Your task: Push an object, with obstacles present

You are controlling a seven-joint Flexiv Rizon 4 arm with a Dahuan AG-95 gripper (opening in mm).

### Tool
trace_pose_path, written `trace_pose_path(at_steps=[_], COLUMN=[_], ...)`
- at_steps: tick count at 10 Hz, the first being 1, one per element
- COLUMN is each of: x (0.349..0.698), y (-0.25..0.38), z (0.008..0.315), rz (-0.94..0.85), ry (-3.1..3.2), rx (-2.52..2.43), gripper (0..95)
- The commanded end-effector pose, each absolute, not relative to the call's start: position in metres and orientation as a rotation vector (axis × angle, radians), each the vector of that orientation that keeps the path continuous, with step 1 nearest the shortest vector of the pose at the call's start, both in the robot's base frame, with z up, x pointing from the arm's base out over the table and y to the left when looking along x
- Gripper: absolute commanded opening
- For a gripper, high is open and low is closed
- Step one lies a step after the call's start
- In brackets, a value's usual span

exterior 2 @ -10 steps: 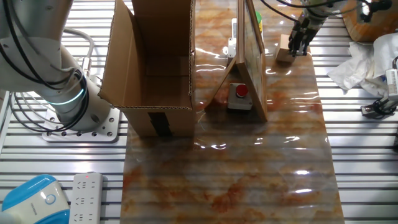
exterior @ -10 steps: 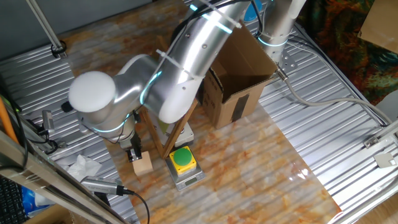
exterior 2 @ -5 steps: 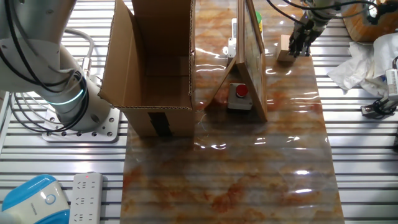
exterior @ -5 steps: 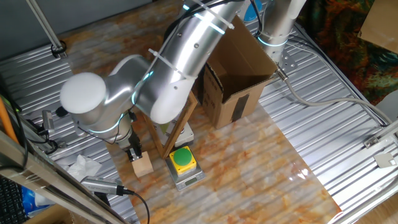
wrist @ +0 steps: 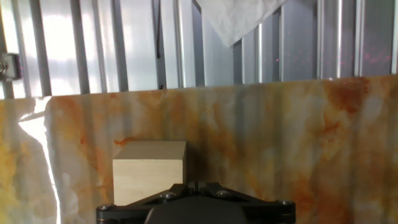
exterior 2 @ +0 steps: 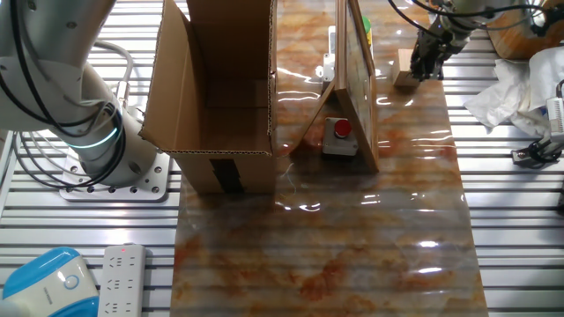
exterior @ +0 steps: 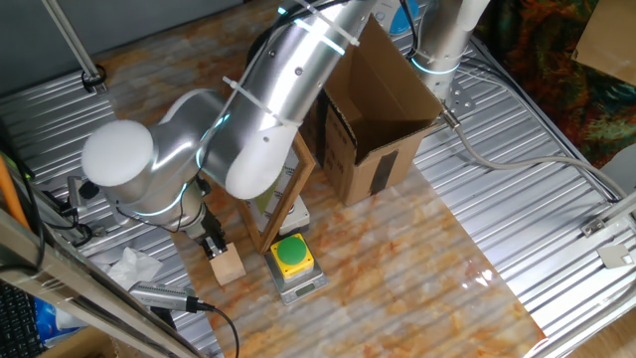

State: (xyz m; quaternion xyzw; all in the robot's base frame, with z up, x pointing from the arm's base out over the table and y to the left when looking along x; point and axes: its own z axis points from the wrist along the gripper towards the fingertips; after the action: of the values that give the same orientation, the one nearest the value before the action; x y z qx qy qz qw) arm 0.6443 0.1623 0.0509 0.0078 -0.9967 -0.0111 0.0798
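Observation:
The light-tan wooden cube (exterior: pixel 228 266) sits on the marbled mat near its long edge, next to the yellow-and-green button (exterior: pixel 291 254) on its grey base. My gripper (exterior: pixel 215 247) is shut and empty, low at the cube's side, touching or almost touching it. In the other fixed view the gripper (exterior 2: pixel 426 63) stands just right of the cube (exterior 2: pixel 404 70). In the hand view the cube (wrist: pixel 149 171) lies just ahead and left of the closed gripper (wrist: pixel 194 185). The wooden-framed board (exterior: pixel 278 214) leans behind the button. The cardboard box (exterior: pixel 383 119) lies open further back.
Crumpled white tissue (exterior: pixel 134 267) lies on the metal slats just past the mat edge (wrist: pixel 205 90). A red button on a grey base (exterior 2: pixel 340 129) sits by the board (exterior 2: pixel 357 79). A power strip (exterior 2: pixel 122 273) lies at the near left.
The arm's elbow has swung a little to the left and the gripper has turned slightly beside the cube. The cube has turned slightly.

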Motion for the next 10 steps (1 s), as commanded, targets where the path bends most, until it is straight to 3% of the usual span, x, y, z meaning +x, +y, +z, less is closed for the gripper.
trace_pose_path(at_steps=[1, 10], x=[0.6431, 0.6431], y=[0.1617, 0.1617], z=[0.0510, 0.0510], rz=[-0.029, -0.041], ry=[-2.991, -3.046], rx=[0.067, 0.064], gripper=[0.0, 0.0])
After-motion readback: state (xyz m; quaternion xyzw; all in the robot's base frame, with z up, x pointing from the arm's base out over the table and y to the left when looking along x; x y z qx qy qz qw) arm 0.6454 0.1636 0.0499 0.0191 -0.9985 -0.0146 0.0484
